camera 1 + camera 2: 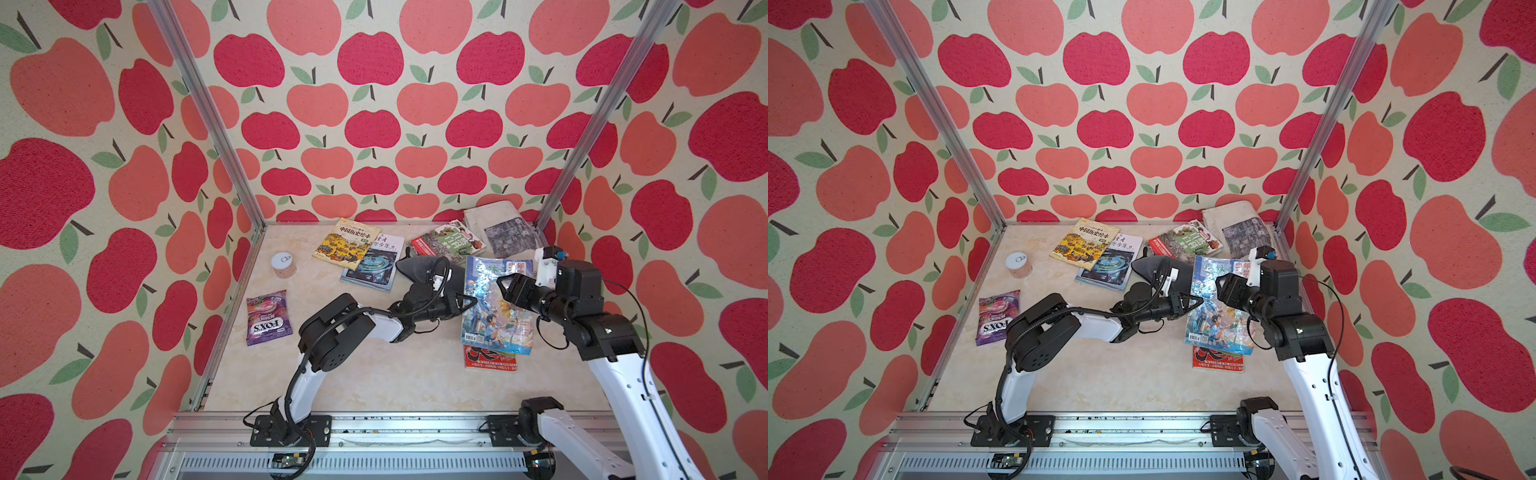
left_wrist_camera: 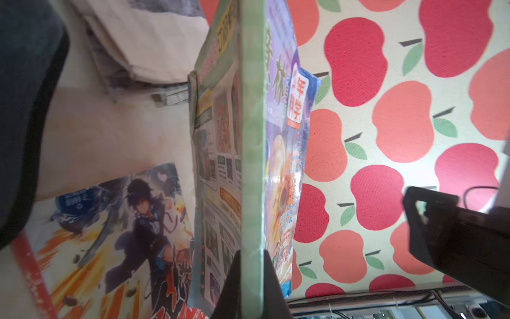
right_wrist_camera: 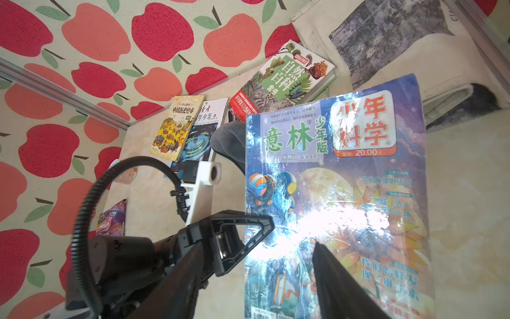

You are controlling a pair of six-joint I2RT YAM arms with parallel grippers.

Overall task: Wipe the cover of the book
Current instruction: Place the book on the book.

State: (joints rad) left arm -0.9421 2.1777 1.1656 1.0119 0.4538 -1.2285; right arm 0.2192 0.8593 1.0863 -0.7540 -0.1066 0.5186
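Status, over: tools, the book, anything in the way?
Left tool shut on blue magazine, tilted up. Right tool open, empty, facing cover. Grey cloth lies behind magazine, not yet picked up.

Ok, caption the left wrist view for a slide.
Left gripper shut on the spine of a glossy magazine, held edge-on above a manga-cover book.

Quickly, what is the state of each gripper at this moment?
Left gripper: shut on the blue magazine, at its spine.
Right gripper: open, holding nothing.
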